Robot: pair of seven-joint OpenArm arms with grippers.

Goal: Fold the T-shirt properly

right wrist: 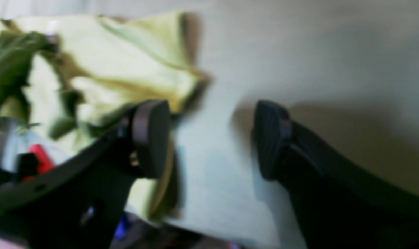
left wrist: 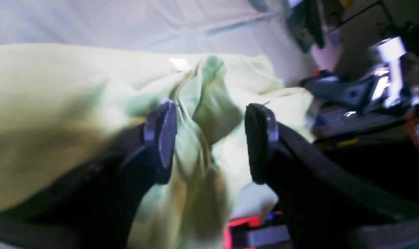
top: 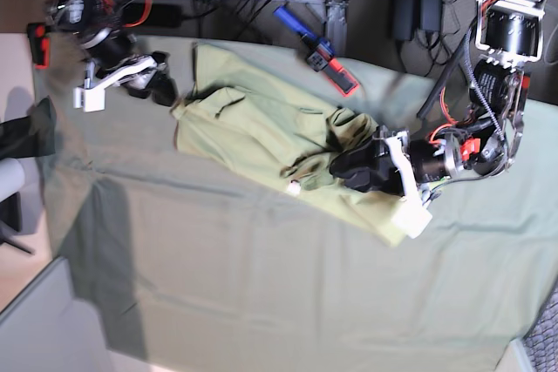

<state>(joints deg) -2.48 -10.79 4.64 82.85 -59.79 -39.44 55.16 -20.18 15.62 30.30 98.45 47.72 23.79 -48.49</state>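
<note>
Shirt: The T-shirt (top: 261, 141) is pale yellow-green. It lies crumpled on the table cloth (top: 261, 302), near the far side of the table, between my two arms.

Shape: It is not flat. One part is bunched into a lump near my left pincer, and a flap sticks out on the other side.

Left pincer: My left pincer (left wrist: 211, 141) is half open. A bumpy fold of the shirt sits right between its two pads, but nothing is pinched yet.

Right pincer: My right pincer (right wrist: 211, 138) is open too. Only bare cloth shows between its pads, with the shirt's edge just beside one of them.

Tag: A small white tag (left wrist: 180, 64) shows near the bunched neck.

How it feels: I think the shirt is light, soft and floppy. It will sag and slide if I pull it, and it will not break.

Where to hold: I think a thin edge or corner is best, not the fat lump. One pincer on each side should let me spread it flat first.

Watch out: I could grab the table cloth by mistake.
</note>
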